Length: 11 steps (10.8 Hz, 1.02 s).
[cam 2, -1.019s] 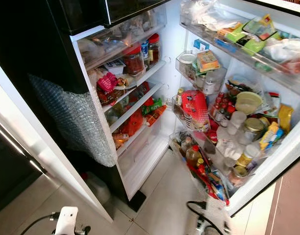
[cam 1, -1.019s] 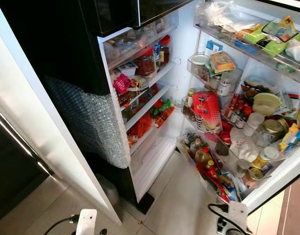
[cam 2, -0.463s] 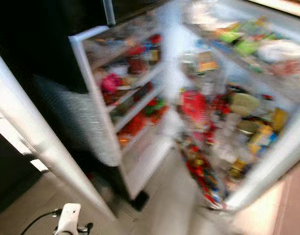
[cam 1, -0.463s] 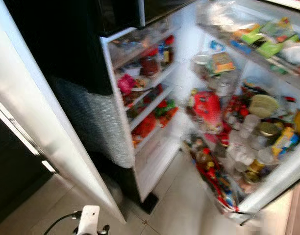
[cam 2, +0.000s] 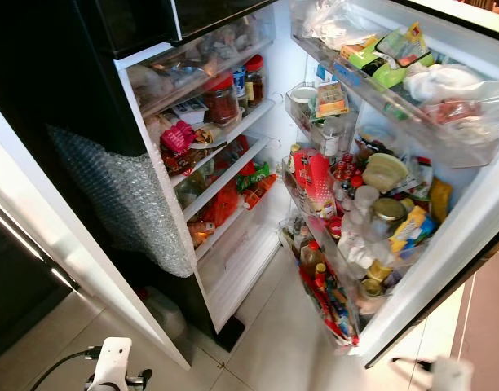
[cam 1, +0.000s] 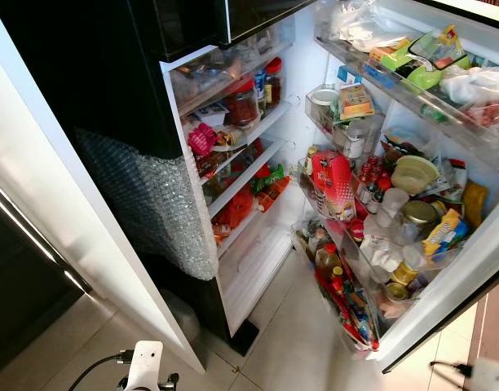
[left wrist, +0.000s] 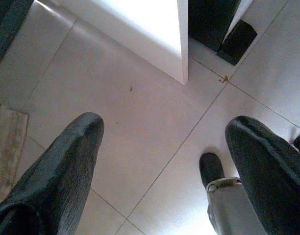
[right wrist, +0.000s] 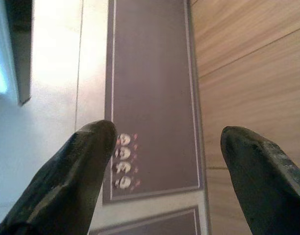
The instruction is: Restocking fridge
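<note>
The fridge (cam 1: 262, 244) stands open in front of me. Its inner shelves (cam 1: 249, 175) hold jars, a red-lidded jar (cam 1: 241, 102) and red and orange packs. The door (cam 1: 445, 297) hangs open on the right, its racks crowded with bottles, tins, a red bag (cam 1: 333, 183) and packets. My left gripper (left wrist: 164, 127) is open over the floor tiles near the fridge's bottom corner, nothing between its fingers. My right gripper (right wrist: 167, 132) is open too, above a brown mat (right wrist: 150, 88).
Bubble wrap (cam 1: 152, 195) covers the fridge's dark side. A white panel (cam 1: 62, 212) runs along the left. Pale floor tiles (cam 1: 298, 334) lie in front of the fridge. A wooden floor (right wrist: 248, 63) borders the mat. A dark block (left wrist: 237, 41) sits by the fridge's foot.
The picture blurred half a second ago and is sharp again. The door's racks now sit slightly nearer the fridge's inside. My right arm has shifted toward the right edge.
</note>
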Motion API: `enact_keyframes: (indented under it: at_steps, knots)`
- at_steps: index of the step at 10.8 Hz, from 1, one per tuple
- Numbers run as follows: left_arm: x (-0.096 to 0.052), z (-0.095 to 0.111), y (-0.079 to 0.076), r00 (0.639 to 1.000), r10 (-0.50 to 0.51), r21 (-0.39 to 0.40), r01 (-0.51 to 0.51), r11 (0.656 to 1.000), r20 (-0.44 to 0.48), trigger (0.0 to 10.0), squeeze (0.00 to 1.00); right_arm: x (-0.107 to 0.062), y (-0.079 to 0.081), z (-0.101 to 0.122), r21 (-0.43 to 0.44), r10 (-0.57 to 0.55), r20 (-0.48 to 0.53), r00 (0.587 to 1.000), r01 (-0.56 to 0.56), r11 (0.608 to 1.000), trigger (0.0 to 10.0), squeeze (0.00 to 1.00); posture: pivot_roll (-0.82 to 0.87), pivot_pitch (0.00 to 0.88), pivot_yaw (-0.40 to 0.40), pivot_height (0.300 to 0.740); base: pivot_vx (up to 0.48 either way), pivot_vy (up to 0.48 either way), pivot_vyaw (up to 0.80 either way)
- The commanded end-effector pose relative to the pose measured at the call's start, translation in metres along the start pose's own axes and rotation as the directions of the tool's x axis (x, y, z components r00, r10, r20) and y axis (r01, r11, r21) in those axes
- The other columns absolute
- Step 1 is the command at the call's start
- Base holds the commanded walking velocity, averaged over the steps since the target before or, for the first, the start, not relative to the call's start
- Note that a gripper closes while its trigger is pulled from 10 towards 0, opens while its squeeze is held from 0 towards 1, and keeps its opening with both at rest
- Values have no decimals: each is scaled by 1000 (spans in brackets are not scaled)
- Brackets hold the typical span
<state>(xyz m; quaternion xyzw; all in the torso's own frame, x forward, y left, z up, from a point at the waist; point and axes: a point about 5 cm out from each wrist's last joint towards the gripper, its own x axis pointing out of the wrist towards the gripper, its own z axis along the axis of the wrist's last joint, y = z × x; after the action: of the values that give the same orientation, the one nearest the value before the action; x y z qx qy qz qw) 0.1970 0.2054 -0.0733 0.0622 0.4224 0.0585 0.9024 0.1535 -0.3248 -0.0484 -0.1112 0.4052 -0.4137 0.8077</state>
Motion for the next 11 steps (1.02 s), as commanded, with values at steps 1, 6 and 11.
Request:
enact_keyframes:
  at_steps: [1,6,11]
  knots:
    - [-1,-6,1,1000,2,32,-2,999,-24,10000,0,1,0,5,9,-7,23,1000,7,1000,10000,0,-68,0,46,740,0,0,0]
    - [0,-2,2,1000,5,40,-5,999,-10,10000,0,11,-37,73,257,-249,250,936,184,949,10000,0,-63,0,51,740,0,0,0]
    - [0,-1,1,1000,2,45,-1,999,-5,10000,0,7,-33,100,384,-263,321,910,129,914,10000,0,-58,0,49,740,0,0,0]
